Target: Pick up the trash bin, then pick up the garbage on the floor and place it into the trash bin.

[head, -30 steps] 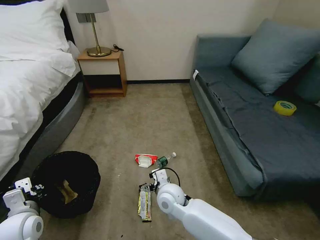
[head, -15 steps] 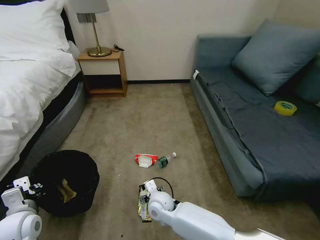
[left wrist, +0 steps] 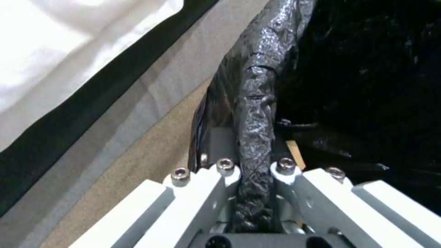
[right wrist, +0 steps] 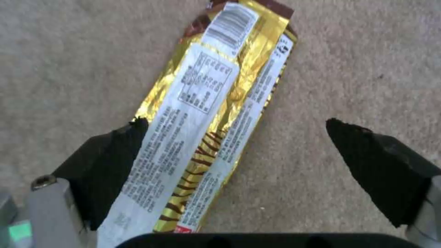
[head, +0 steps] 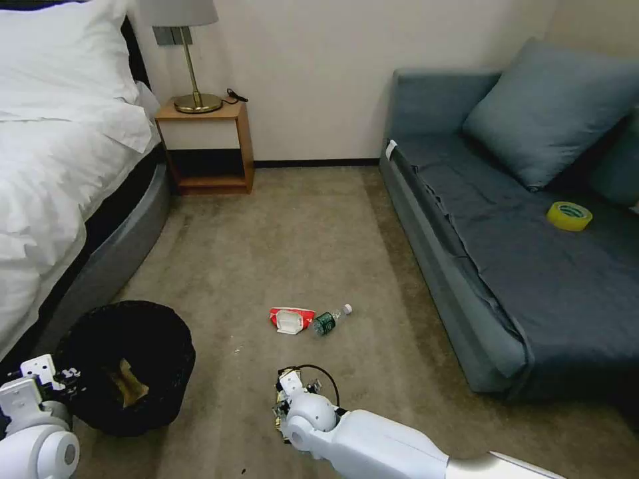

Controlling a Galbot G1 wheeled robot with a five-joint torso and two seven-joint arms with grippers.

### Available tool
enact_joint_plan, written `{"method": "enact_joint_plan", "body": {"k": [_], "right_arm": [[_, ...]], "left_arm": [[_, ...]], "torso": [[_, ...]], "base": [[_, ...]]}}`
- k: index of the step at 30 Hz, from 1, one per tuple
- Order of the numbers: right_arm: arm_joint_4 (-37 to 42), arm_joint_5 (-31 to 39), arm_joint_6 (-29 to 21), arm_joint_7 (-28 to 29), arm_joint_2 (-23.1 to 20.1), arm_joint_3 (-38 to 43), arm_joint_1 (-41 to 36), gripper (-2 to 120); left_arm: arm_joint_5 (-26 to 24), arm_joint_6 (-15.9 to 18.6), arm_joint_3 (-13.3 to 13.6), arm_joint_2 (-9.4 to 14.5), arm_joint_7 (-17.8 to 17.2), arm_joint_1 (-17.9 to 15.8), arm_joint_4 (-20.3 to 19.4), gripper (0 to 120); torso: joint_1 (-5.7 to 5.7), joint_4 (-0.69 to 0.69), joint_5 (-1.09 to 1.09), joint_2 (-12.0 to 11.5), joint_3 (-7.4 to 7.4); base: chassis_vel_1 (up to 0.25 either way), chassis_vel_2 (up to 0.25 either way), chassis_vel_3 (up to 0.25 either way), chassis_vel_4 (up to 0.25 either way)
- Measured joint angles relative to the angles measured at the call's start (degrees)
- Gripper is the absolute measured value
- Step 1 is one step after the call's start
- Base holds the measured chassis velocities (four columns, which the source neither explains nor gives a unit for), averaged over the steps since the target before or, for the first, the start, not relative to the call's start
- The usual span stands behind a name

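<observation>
Wrapper (right wrist: 211, 113) between spread right claw (right wrist: 236, 144) fingers

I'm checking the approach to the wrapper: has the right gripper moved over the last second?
Yes. The right gripper has pulled nearer the robot and leftward, away from the bottle, over the wrapper.

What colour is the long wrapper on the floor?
Shiny gold with white label panels and brown stripes; the snack wrapper shows best in the right wrist view.
</observation>
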Motion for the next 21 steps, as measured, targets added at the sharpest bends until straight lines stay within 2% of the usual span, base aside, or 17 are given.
{"method": "enact_joint_plan", "body": {"k": [15, 20, 21], "right_arm": [[-5.84, -4.42, 2.66, -2.15, 1.93, -1.81, -0.17, 86], [-5.64, -5.15, 3.17, -2.24, 1.63, -1.88, -0.34, 67], [-5.64, -5.15, 3.17, -2.24, 1.63, -1.88, -0.34, 67]], "left_arm": [[-0.18, -0.3, -1.01, -0.24, -0.01, 0.64, -0.38, 1], [-0.2, -0.41, -1.09, -0.28, -0.01, 0.68, -0.38, 1], [-0.2, -0.41, -1.09, -0.28, -0.01, 0.68, -0.38, 1]], "torso": [[0.0, 0.0, 0.01, 0.0, 0.0], [0.0, 0.01, 0.02, 0.01, 0.0], [0.0, 0.01, 0.02, 0.01, 0.0]], "base": [[0.0, 0.0, 0.0, 0.0], [0.0, 0.0, 0.0, 0.0], [0.0, 0.0, 0.0, 0.0]]}}
